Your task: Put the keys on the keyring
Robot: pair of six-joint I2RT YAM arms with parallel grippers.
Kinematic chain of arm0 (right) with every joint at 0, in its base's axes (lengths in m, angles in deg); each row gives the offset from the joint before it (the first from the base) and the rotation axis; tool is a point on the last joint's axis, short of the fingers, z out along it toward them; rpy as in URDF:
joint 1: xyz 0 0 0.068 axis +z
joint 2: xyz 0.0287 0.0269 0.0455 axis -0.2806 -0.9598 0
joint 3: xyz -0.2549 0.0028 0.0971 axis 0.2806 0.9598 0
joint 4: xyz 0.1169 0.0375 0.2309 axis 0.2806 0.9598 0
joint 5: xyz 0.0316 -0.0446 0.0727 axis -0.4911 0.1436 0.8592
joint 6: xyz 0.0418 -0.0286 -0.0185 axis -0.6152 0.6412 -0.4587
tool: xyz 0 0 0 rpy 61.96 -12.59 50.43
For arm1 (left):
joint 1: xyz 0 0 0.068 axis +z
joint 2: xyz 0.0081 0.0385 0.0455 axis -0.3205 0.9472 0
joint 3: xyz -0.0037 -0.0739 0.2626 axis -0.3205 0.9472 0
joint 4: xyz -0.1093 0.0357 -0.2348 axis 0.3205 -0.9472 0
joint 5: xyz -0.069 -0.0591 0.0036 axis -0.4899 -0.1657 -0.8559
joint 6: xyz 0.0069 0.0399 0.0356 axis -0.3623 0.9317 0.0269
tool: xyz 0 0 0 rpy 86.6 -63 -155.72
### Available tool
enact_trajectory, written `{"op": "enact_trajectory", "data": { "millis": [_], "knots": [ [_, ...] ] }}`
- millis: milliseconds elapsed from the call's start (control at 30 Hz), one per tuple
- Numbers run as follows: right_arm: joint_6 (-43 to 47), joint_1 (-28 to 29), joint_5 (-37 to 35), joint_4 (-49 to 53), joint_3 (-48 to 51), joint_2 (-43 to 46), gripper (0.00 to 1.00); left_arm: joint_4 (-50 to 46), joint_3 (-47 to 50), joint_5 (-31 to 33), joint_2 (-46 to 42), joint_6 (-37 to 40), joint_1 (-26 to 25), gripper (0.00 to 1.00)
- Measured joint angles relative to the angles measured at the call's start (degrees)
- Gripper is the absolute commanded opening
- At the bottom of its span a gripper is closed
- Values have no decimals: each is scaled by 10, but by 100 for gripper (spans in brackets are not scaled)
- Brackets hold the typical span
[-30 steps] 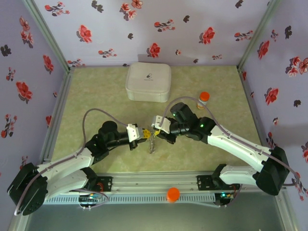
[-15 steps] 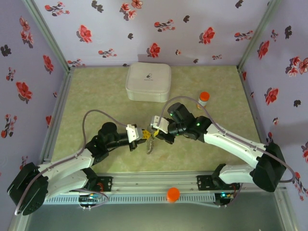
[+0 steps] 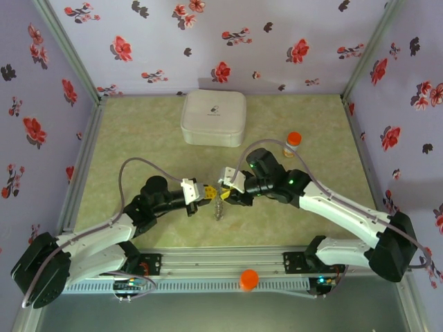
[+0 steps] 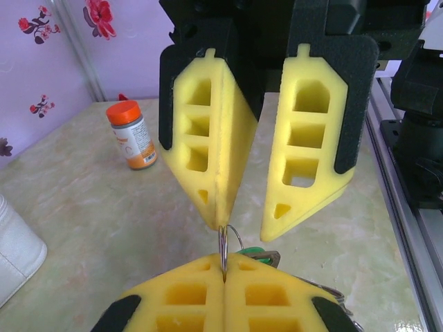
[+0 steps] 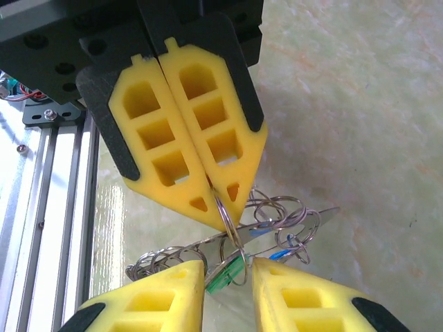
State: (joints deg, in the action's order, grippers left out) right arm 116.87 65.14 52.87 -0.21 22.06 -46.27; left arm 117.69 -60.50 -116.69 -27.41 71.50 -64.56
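Over table (image 3: 138, 142) centre: left gripper (image 3: 205, 194) jaws pressed together, pinching thin silver keyring (image 4: 223, 243) edge-on. Green-tagged key (image 5: 220, 278) and blue-tagged key (image 5: 279, 254) hang among chained rings (image 5: 277, 207). Right gripper (image 5: 228, 268) jaws spread, straddling green tag. Bunch likely light, stiff, slippery, swings freely; grip plastic tags, not wire.

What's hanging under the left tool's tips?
A thin ring pinched in the left tool, with a tangle of small rings, a green tag and a blue tag below it. The ring's top is hidden in its grip.
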Motion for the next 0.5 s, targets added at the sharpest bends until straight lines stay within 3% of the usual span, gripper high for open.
{"op": "enact_trajectory", "data": {
  "millis": [500],
  "knots": [
    [-1, 0, 7, -22, 0, -22, 15, 8, 1, -4, 3, -7, 0, 0]
  ]
}}
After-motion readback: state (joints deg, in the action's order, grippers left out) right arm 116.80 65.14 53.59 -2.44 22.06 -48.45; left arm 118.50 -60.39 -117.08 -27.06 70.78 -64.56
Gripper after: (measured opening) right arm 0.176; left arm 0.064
